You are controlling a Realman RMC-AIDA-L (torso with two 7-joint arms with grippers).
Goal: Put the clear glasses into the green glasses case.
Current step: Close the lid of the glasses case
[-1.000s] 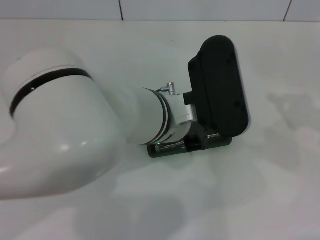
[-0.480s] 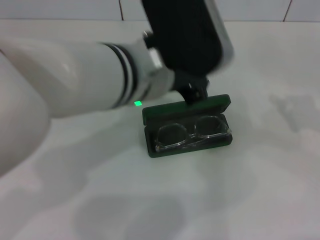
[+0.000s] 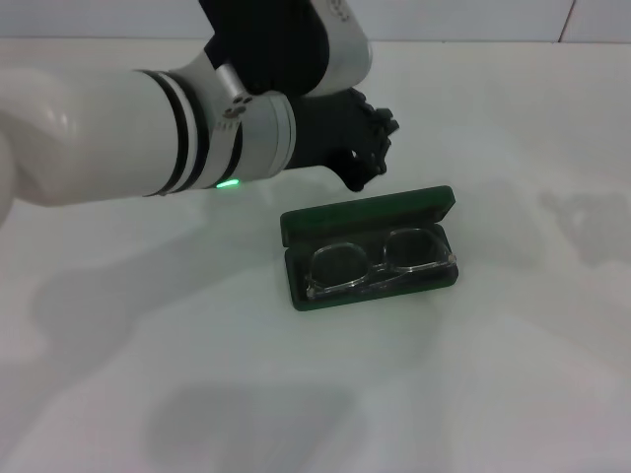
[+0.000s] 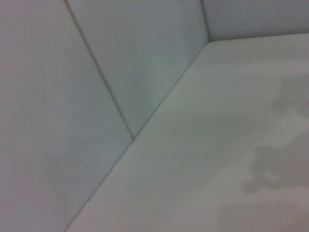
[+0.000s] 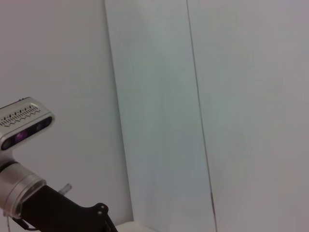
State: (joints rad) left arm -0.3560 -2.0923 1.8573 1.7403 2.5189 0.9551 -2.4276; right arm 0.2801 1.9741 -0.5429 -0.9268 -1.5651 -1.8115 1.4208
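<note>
The green glasses case (image 3: 368,211) lies open in the middle of the white table in the head view, its lid tipped back toward the wall. The clear glasses (image 3: 380,262) lie inside its dark tray, lenses up, filling its width. My left gripper (image 3: 379,153) hovers just behind and above the lid, nearly shut and holding nothing, apart from the case. The right wrist view catches that same left arm's black hand (image 5: 67,213) low against the wall. My right gripper does not show in any view.
The left forearm (image 3: 148,133) spans the upper left of the head view above the table. A tiled wall (image 3: 444,18) runs along the table's far edge. The left wrist view shows only the wall (image 4: 72,121) meeting the tabletop (image 4: 217,159).
The left arm has lifted off the case and drawn back toward the wall and left. The open case with the glasses lying in it has come into sight.
</note>
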